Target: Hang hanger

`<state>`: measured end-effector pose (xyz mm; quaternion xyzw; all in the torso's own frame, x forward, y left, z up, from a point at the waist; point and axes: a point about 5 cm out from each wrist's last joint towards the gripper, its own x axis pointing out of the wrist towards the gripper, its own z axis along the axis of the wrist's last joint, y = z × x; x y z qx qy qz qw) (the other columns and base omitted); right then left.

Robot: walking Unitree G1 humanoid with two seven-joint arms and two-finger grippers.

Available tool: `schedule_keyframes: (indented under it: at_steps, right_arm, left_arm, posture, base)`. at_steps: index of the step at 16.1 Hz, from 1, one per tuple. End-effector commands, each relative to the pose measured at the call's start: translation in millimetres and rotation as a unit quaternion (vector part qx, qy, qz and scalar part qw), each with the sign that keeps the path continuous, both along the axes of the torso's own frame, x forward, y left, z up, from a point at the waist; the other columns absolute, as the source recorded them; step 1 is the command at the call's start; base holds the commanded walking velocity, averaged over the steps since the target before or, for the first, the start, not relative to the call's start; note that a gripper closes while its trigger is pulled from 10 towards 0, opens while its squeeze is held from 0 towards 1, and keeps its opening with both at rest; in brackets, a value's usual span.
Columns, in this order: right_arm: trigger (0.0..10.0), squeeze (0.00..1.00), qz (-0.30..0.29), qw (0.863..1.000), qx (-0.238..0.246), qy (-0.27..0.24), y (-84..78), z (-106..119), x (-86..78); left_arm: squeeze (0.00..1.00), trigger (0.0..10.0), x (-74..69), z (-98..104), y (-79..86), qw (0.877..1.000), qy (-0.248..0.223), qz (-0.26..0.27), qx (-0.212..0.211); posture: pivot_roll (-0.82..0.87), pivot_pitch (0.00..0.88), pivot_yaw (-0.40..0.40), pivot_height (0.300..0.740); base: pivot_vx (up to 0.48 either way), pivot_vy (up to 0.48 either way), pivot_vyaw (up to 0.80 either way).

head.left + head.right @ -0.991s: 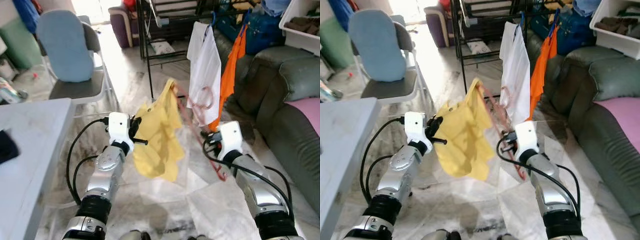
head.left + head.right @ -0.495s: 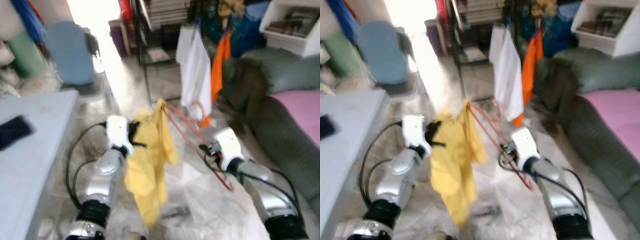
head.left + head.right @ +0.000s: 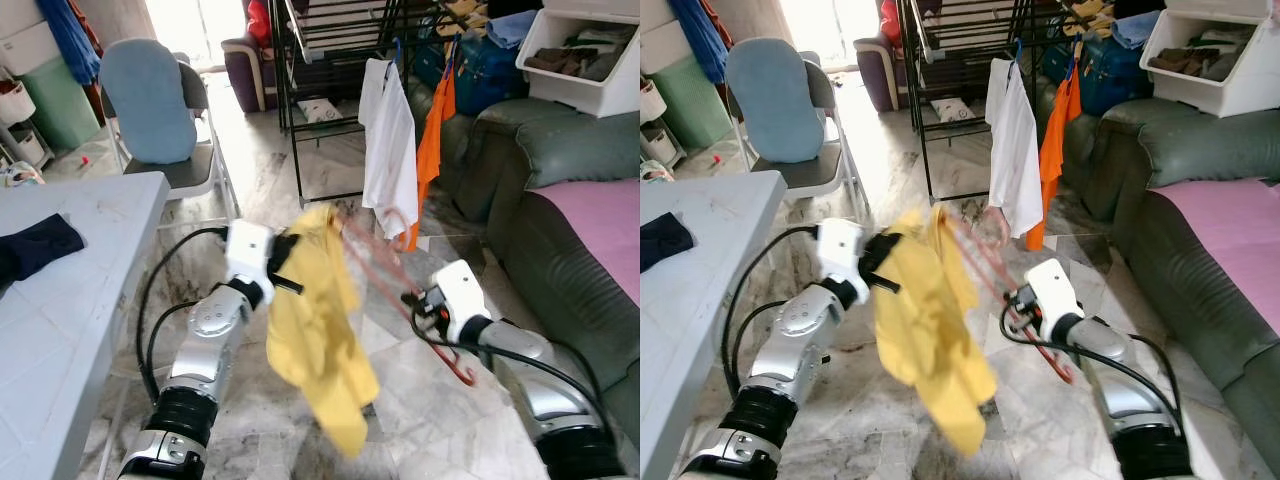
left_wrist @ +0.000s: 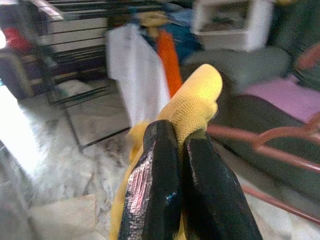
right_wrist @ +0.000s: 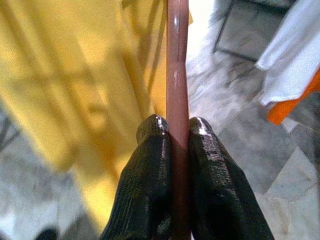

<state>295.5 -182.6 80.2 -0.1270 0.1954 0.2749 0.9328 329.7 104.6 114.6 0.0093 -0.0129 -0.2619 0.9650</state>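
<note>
A yellow shirt point(image 3: 315, 330) and a pink plastic hanger point(image 3: 385, 275) are held between my arms in front of me. My left gripper point(image 3: 287, 262) is shut on the shirt's upper edge; the left wrist view has its black fingers point(image 4: 165, 165) pinching the yellow cloth point(image 4: 195, 102). My right gripper point(image 3: 412, 298) is shut on the hanger's bar, and its fingertips point(image 5: 155, 127) clamp the pink hanger point(image 5: 177, 75) in the right wrist view. A black drying rack point(image 3: 300, 100) stands ahead, carrying a white shirt point(image 3: 388, 140) and an orange garment point(image 3: 432, 140).
A grey table point(image 3: 90, 260) with a dark cloth point(image 3: 35, 245) is at my left. A folding chair with a blue cushion point(image 3: 150, 100) stands behind it. A dark green sofa point(image 3: 560, 180) with a pink cover lies to the right. Marble floor lies between.
The camera has steadied and pulled back, so the table with its dark cloth fills more of the left. The yellow shirt has swung lower and to the right. Both grips are unchanged.
</note>
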Motion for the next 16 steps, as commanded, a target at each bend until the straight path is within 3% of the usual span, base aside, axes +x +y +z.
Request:
schedule_keyframes:
  at_steps: [1, 2, 3, 4, 5, 8, 9, 10, 13, 16]
  right_arm:
    - [10.0, 0.00, 0.039, 0.999, -0.019, 0.007, 2.6, 2.9, -3.0]
    - [10.0, 0.00, 0.075, 0.996, -0.049, 0.021, -3.2, 2.1, -8.2]
    - [10.0, 0.00, 0.118, 0.990, -0.069, 0.032, -9.4, 5.5, -13.5]
    - [10.0, 0.00, 0.177, 0.979, -0.091, 0.038, -14.6, 11.9, -21.2]
    - [10.0, 0.00, 0.216, 0.969, -0.110, 0.057, -21.2, 15.6, -28.7]
    - [10.0, 0.00, 0.277, 0.944, -0.137, 0.114, -39.0, 20.8, -48.7]
    - [10.0, 0.00, 0.273, 0.945, -0.136, 0.120, -48.9, 25.5, -51.3]
    - [10.0, 0.00, 0.255, 0.951, -0.136, 0.114, -57.7, 30.7, -48.4]
    - [10.0, 0.00, 0.191, 0.970, -0.144, 0.053, -74.8, 52.3, -30.8]
    - [10.0, 0.00, 0.194, 0.976, -0.096, 0.012, -64.3, 69.0, -21.2]
  left_arm:
    - [0.00, 10.0, 4.1, 20.5, -2.8, 0.996, -0.058, -0.043, 0.043]
    - [0.00, 10.0, 3.8, 25.8, -8.0, 0.985, -0.089, -0.104, 0.103]
    - [0.00, 10.0, 13.3, 29.8, -7.1, 0.969, -0.106, -0.125, 0.183]
    - [0.00, 10.0, 29.4, 38.1, -1.8, 0.952, -0.124, -0.105, 0.259]
    - [0.00, 10.0, 42.8, 48.8, 4.6, 0.938, -0.145, -0.067, 0.308]
    - [0.00, 10.0, 63.8, 72.3, 21.5, 0.927, -0.162, 0.032, 0.338]
    - [0.00, 10.0, 69.6, 81.7, 29.3, 0.915, -0.172, 0.066, 0.358]
    - [0.00, 10.0, 71.9, 86.3, 30.7, 0.910, -0.179, 0.067, 0.367]
    - [0.00, 10.0, 69.6, 82.7, 18.4, 0.895, -0.205, 0.003, 0.395]
    - [0.00, 10.0, 55.1, 64.0, 1.9, 0.850, -0.251, -0.106, 0.451]
  posture:
    - [-0.13, 0.000, 0.057, 0.740]
    - [-0.12, 0.000, 0.052, 0.740]
    - [-0.12, 0.000, 0.057, 0.740]
    - [-0.12, 0.000, 0.065, 0.740]
    - [-0.13, 0.000, 0.071, 0.740]
    - [-0.14, 0.000, 0.081, 0.740]
    - [-0.15, 0.000, 0.088, 0.740]
    - [-0.15, 0.000, 0.088, 0.740]
    - [-0.16, 0.000, 0.102, 0.740]
    - [-0.15, 0.000, 0.095, 0.740]
  base:
    - [0.000, 0.000, 0.00]
    - [0.000, 0.000, 0.00]
    - [0.000, 0.000, 0.00]
    - [0.000, 0.000, 0.00]
    - [0.000, 0.000, 0.00]
    - [0.000, 0.000, 0.00]
    - [0.000, 0.000, 0.00]
    - [0.000, 0.000, 0.00]
    - [0.000, 0.000, 0.00]
    - [0.000, 0.000, 0.00]
